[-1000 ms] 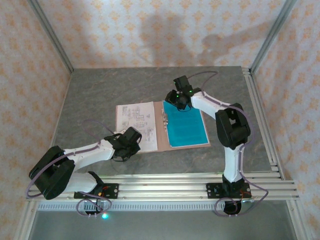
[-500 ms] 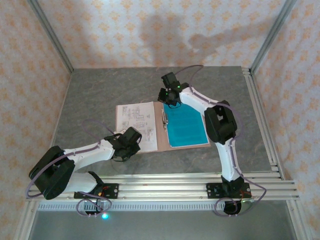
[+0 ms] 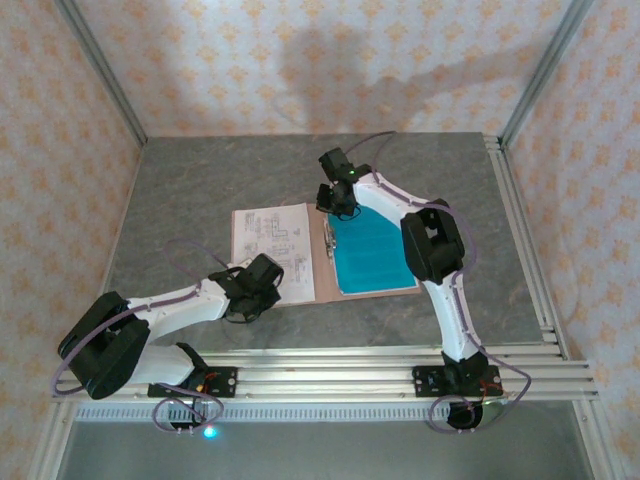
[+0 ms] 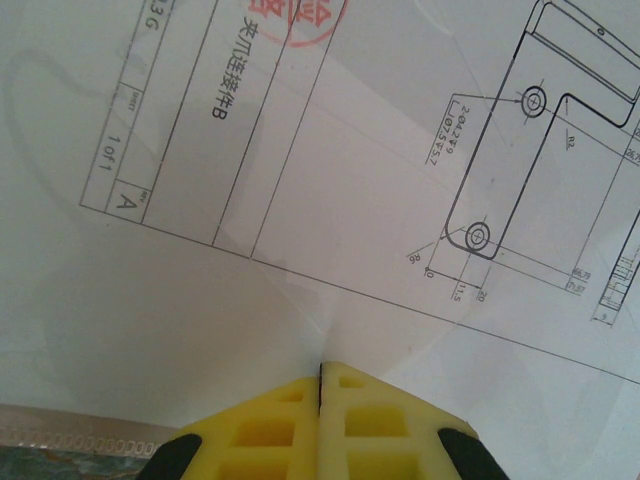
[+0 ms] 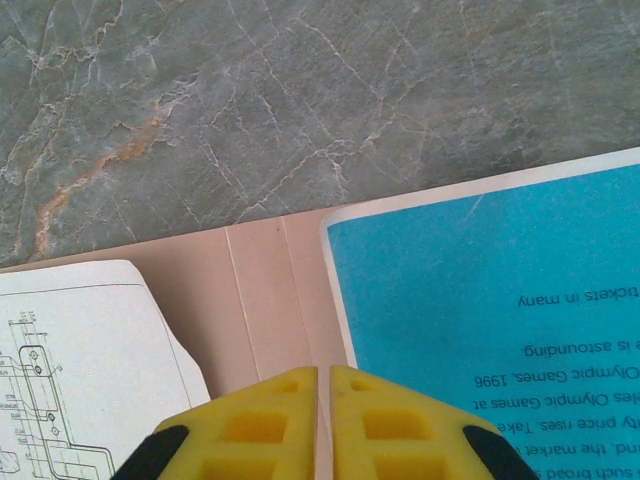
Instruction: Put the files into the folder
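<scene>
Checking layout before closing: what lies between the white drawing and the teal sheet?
A strip of bare folder, creased at the fold; the right wrist view shows it.

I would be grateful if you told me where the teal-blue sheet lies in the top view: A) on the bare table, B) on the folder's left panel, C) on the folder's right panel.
C: the teal-blue sheet lies on the right panel of the open folder, and the white drawing sheet covers the left panel.

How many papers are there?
2. A white printed paper sheet on the left panel of the pinkish-brown card folder; a teal-blue paper sheet on its right panel. Others could hide underneath.
</scene>
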{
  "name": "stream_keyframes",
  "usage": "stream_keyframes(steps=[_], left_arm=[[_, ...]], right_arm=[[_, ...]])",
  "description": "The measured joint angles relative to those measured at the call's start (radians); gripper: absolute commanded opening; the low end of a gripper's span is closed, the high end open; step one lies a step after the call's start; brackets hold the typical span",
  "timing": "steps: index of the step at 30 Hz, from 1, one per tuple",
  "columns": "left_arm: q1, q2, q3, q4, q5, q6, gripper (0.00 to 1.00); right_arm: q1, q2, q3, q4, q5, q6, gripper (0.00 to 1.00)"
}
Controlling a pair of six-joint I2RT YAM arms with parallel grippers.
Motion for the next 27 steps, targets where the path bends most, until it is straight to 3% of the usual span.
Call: stream_keyframes(steps=[27], left_arm=[[0.0, 0.0, -0.002, 0.003, 0.0, -0.009, 0.0]], right_arm=[[0.01, 0.0, 0.035, -0.087, -0.076, -0.063, 0.12]])
